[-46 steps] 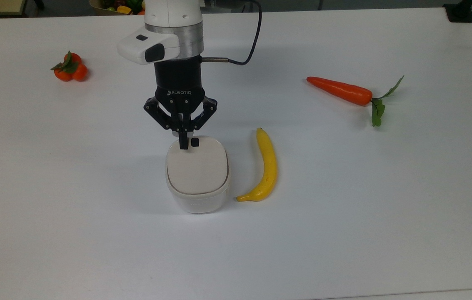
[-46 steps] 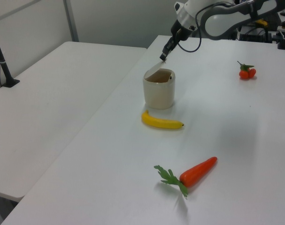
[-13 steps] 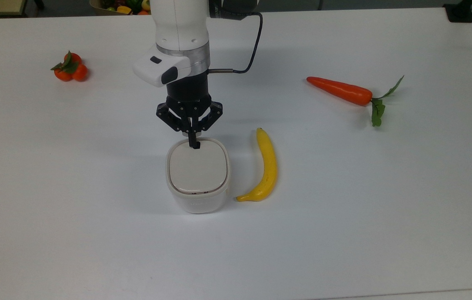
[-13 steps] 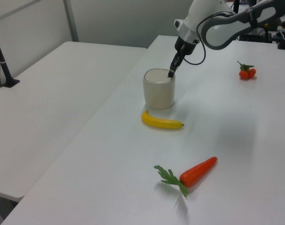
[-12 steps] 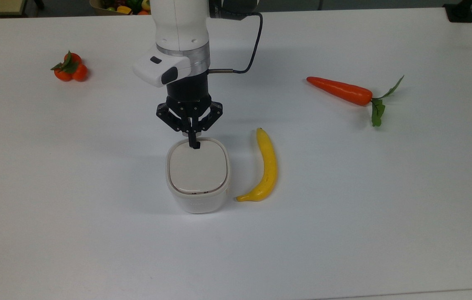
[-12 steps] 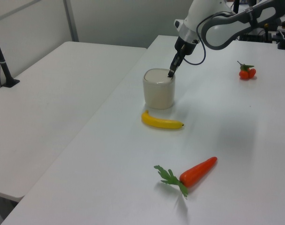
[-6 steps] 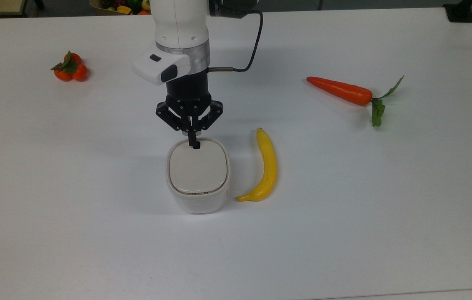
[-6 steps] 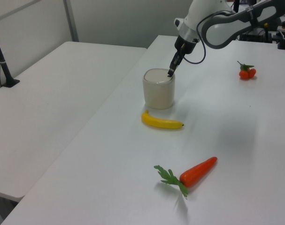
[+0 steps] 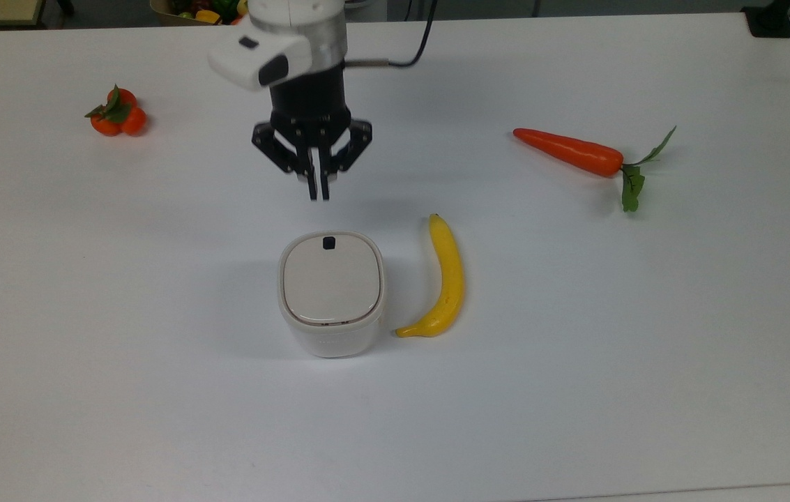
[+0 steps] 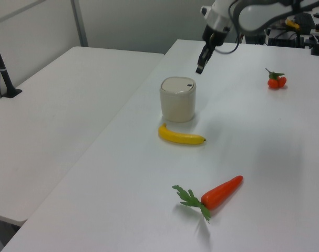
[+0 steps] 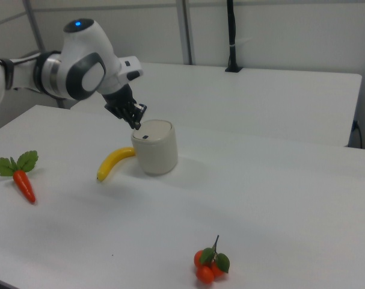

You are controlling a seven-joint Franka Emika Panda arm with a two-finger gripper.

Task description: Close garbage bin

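The gripper (image 9: 318, 197), fingers slightly parted, is now hanging clear above the garbage bin (image 9: 331, 295), having lifted off the lid's dark button (image 9: 328, 242) it was touching a moment ago. The bin is sitting upright on the white table (image 9: 576, 335), with a banana (image 9: 445, 279) just beside it on the top view's right, and a carrot (image 9: 579, 153) and tomatoes (image 9: 116, 113) lying well apart.

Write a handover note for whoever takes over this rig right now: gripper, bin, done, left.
Gripper: slightly open, holding nothing, raised clear of the garbage bin toward the top view's upper edge.
Garbage bin: upright on the table, its beige lid lying flat inside the rim, dark button uncovered. A banana lies beside it, apart, on the top view's right.
Done: the lid looks closed.
Left: probably nothing but retracting the arm.
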